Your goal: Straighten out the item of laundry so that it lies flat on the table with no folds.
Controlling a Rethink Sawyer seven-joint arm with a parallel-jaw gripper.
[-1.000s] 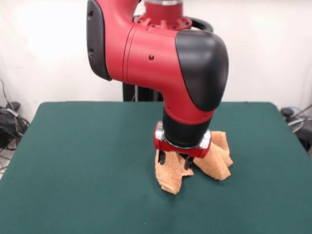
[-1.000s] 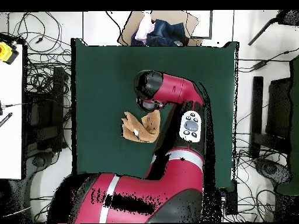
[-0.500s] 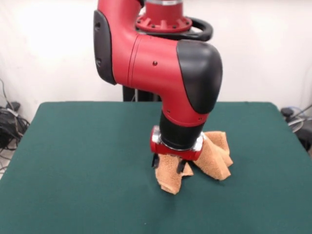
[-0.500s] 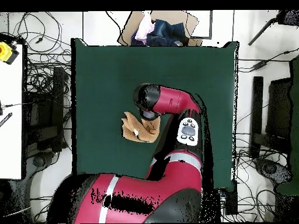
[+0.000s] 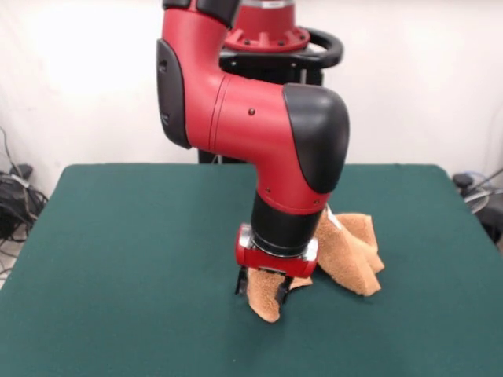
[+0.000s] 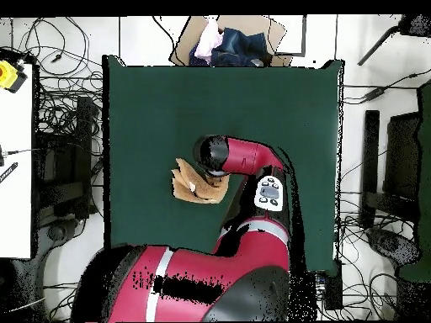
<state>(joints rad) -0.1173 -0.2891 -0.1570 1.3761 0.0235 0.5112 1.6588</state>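
Note:
The item of laundry, an orange-tan towel (image 5: 350, 255), lies crumpled in thick folds on the green table (image 5: 134, 236), right of centre in the front view. My gripper (image 5: 262, 287) points straight down at the towel's near-left end. Its two black fingers (image 5: 242, 281) stand apart on either side of a fold of the cloth, which pokes out below them. In the overhead view the towel (image 6: 192, 187) shows as a small bunched patch left of the arm's wrist (image 6: 212, 155), which hides the gripper. A small white tag shows on the towel.
The table (image 6: 151, 109) stretches wide on all sides of the towel. Beyond its top edge in the overhead view stands a cardboard box (image 6: 229, 40) with clothes in it. Cables (image 6: 63, 101) lie on the floor to the left.
The gripper has moved down toward the table and slightly left in the front view, nudging the end of the towel. The towel's rest shifted slightly along.

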